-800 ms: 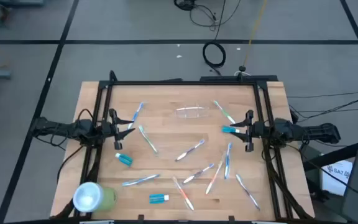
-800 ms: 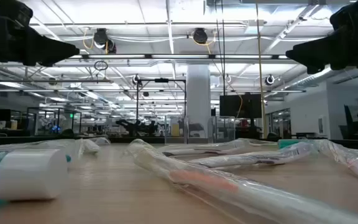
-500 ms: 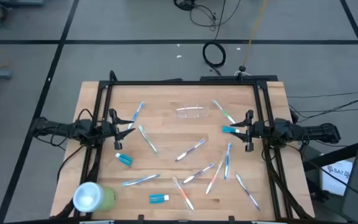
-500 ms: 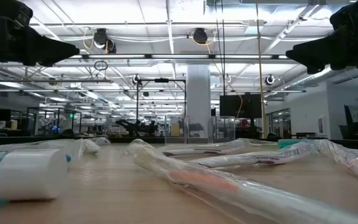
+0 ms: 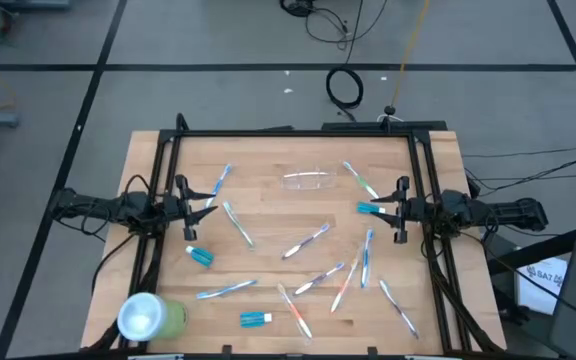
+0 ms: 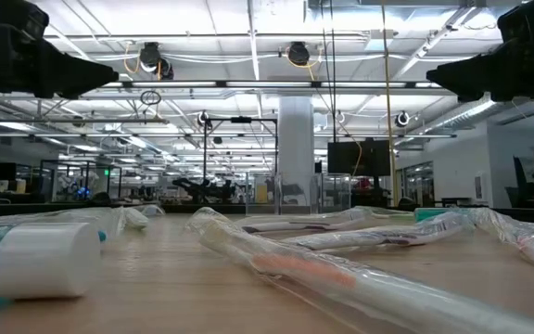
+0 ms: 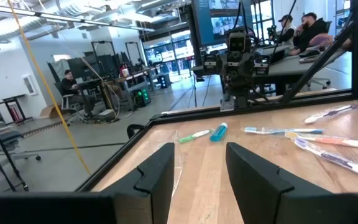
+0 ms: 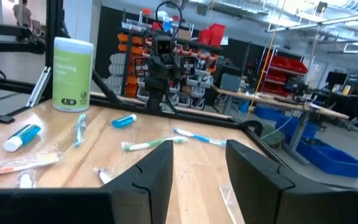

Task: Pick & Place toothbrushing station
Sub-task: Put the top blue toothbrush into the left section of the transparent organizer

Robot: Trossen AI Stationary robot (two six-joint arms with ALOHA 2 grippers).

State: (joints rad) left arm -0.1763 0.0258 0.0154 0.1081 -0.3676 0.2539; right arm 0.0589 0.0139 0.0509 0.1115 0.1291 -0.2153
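Observation:
The toothbrushing station, a small clear plastic container, sits on the wooden table (image 5: 268,150), toward the far middle. My left gripper (image 5: 184,200) hovers open over the table's left edge, its fingers (image 7: 161,176) pointing across the table. My right gripper (image 5: 400,210) hovers open over the right edge, facing it, with its fingers (image 8: 158,169) apart. Nothing lies between either pair of fingers. The container is between the two grippers and somewhat farther back.
Several wrapped toothbrushes (image 5: 306,240) lie scattered over the table. Small toothpaste tubes lie at the left (image 5: 200,256), near front (image 5: 256,318) and beside my right gripper (image 5: 370,209). A light-green canister of wipes (image 5: 148,318) stands at the near left corner. A black frame (image 5: 298,132) borders the table.

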